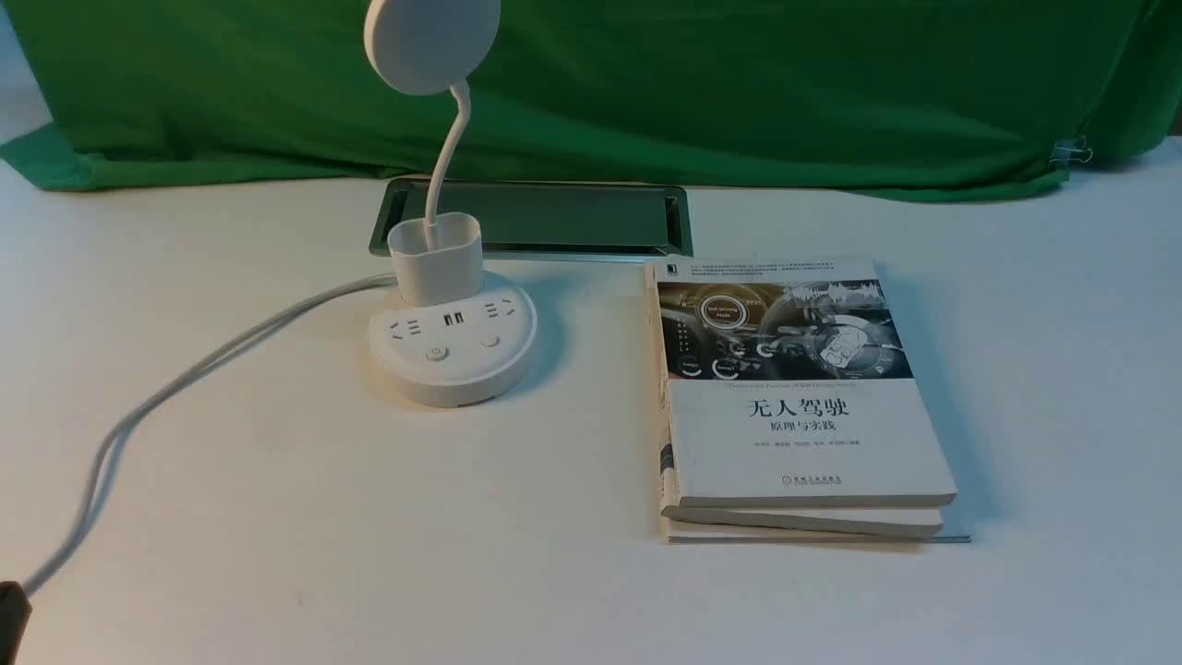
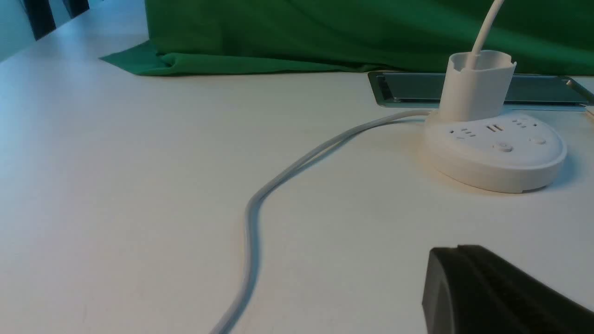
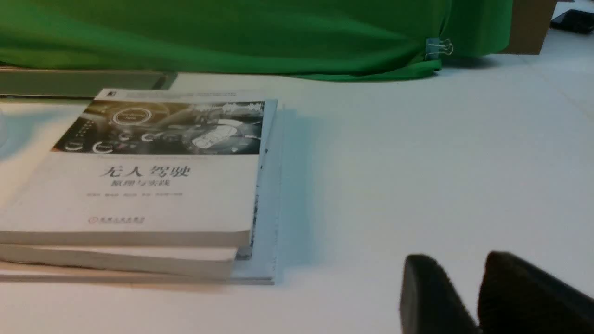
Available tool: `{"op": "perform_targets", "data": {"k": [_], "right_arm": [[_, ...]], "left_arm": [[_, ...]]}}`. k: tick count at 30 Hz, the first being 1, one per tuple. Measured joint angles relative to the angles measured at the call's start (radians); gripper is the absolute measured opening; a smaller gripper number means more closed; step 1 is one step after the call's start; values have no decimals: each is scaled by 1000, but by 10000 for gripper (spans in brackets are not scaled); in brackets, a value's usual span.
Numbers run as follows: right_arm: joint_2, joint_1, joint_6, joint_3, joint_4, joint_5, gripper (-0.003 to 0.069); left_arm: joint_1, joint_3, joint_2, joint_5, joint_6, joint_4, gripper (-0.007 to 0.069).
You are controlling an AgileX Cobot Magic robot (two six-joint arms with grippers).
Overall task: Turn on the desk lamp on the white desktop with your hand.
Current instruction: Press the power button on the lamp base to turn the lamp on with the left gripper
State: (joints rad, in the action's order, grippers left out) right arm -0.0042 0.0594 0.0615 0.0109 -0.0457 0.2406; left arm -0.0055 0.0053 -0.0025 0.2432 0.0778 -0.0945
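Observation:
The white desk lamp stands on the white desktop (image 1: 277,517), left of centre. Its disc head (image 1: 431,42) is up on a bendy neck and looks unlit. The neck rises from the cup-like holder (image 1: 436,259) on the round base (image 1: 452,369), which has two buttons (image 1: 436,354). In the left wrist view, my left gripper (image 2: 457,250) is shut and empty, low over the desktop, well short of the base (image 2: 494,167). Only a dark tip of it (image 1: 9,614) shows in the front view. My right gripper (image 3: 464,266) has a narrow gap between its fingertips and holds nothing.
The lamp's grey cable (image 1: 185,379) runs from the base to the front left, and also shows in the left wrist view (image 2: 253,218). A stack of books (image 1: 794,406) lies right of the lamp. The metal-framed hatch (image 1: 554,217) is behind the lamp. Green cloth (image 1: 739,83) hangs at the back.

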Motion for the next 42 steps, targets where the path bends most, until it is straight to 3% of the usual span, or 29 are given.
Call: {"op": "perform_targets", "data": {"k": [34,36,40,41,42], "right_arm": [[0,0,0,0,0,0,238],[0,0,0,0,0,0,238],[0,0,0,0,0,0,238],[0,0,0,0,0,0,238],[0,0,0,0,0,0,238]], "left_arm": [[0,0,0,-16,3,7,1],[0,0,0,-103,3,7,1],[0,0,0,-489,3,10,1],[0,0,0,-509,3,10,1],[0,0,0,-663,3,11,1]]}}
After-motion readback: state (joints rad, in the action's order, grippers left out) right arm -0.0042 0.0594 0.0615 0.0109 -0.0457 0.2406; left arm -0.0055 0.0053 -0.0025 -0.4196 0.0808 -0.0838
